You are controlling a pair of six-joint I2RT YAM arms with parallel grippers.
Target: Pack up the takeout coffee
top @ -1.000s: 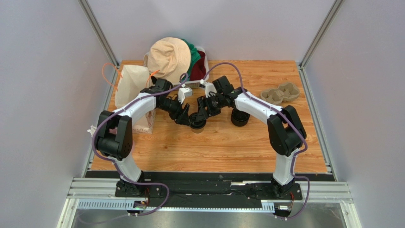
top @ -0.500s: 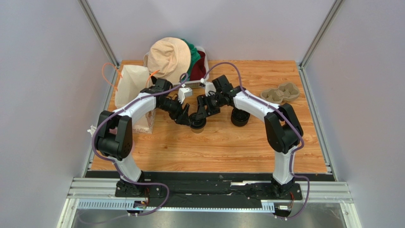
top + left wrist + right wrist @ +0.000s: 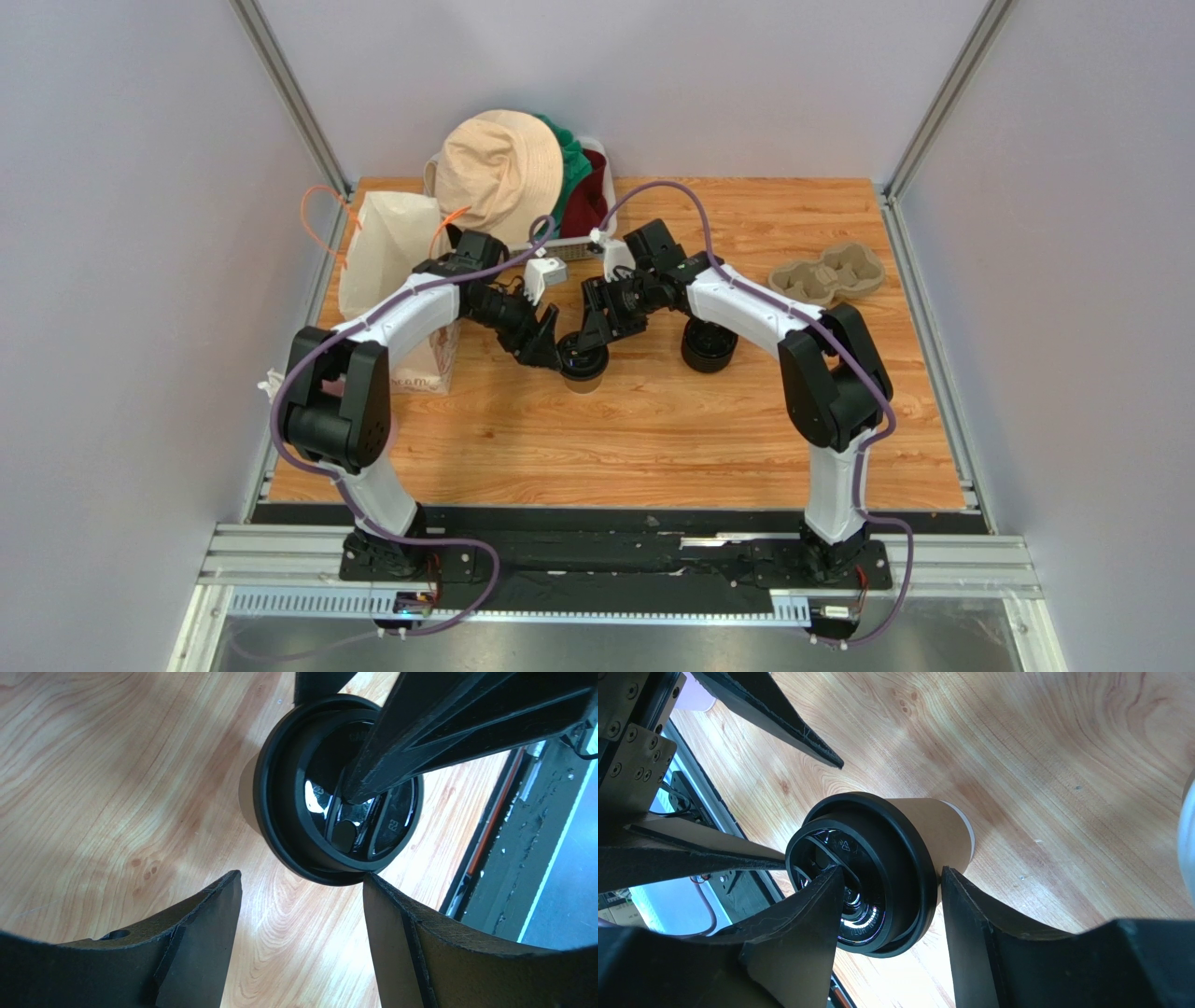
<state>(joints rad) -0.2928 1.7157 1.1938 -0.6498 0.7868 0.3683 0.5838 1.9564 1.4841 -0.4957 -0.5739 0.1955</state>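
Well, lid [image 3: 878,847] on cup [image 3: 941,829], not packed yet; our L gripper [image 3: 300,878] gapes beside it, R gripper [image 3: 892,871] straddles lid edge, grip unclear.

Facing closely — left hand [image 3: 302,878] spread wide, right hand [image 3: 889,871] opposite.

One lidded paper cup [image 3: 582,359], one stack of black lids [image 3: 709,346], one cardboard cup carrier [image 3: 828,273], one white paper bag [image 3: 390,259], one beige hat [image 3: 501,168], and two robot arms: a left arm [image 3: 393,315] and a right arm [image 3: 758,315].
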